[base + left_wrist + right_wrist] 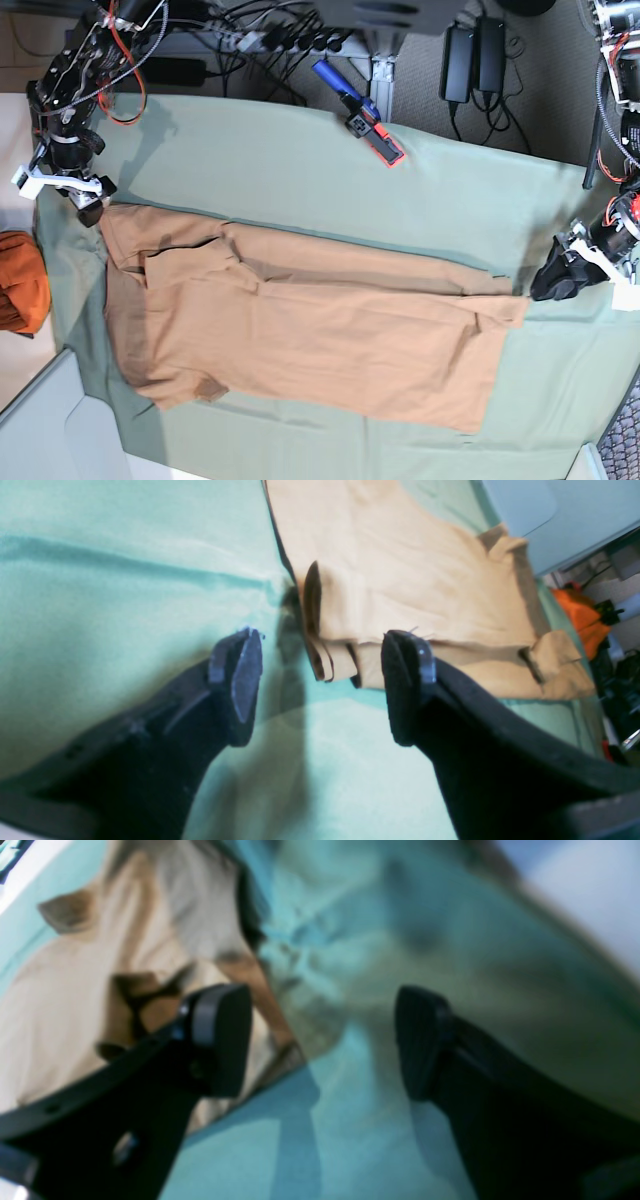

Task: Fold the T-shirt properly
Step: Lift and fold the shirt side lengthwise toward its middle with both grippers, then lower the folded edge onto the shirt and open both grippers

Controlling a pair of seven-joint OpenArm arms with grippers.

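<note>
The tan-orange T-shirt [300,320] lies flat across the green cloth [300,150], with its upper long edge folded over. My left gripper [556,278] hovers at the shirt's right end. In the left wrist view this gripper [322,690] is open, and the shirt's layered corner [340,660] lies just beyond the fingertips, not held. My right gripper [90,200] is at the shirt's upper left corner. The right wrist view shows it [320,1040] open and blurred, with the T-shirt [75,990] behind its left finger [220,1040] and its corner showing in the gap beside green cloth.
A darker orange bunched cloth [20,280] lies off the table's left edge, also showing as an orange bundle [582,620] in the left wrist view. A blue and red tool [365,118] rests on the green cloth at the back. Cables and power bricks [470,50] lie behind the table.
</note>
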